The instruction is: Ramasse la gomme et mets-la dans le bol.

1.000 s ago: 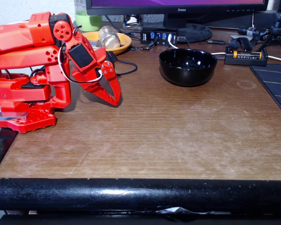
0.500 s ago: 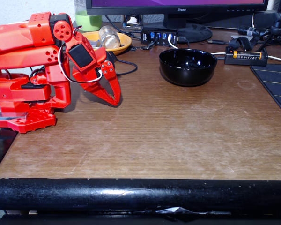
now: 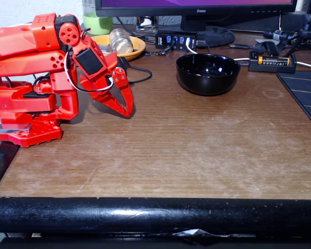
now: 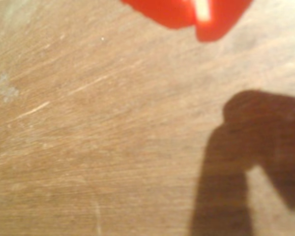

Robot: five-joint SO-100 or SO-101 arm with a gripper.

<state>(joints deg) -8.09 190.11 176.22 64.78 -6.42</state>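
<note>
The glossy black bowl [image 3: 208,83] stands at the back middle of the wooden table [image 3: 186,150] in the fixed view; its inside gives only pale glints. The white eraser is out of view. My red gripper [image 3: 128,110] hangs at the left with its fingers together, tips pointing down just above the wood, well left of the bowl. In the wrist view the red fingertips [image 4: 184,12] enter from the top edge over bare wood [image 4: 98,128], and the gripper [image 4: 196,27] has nothing between them. The arm's shadow lies at the lower right.
Behind the gripper sit a yellow dish [image 3: 135,49] with a glass jar [image 3: 120,40] and a green cup [image 3: 98,23]. A USB hub [image 3: 175,40], monitor foot [image 3: 210,33] and battery holder [image 3: 272,62] line the back. A dark mat [image 3: 306,96] covers the right side.
</note>
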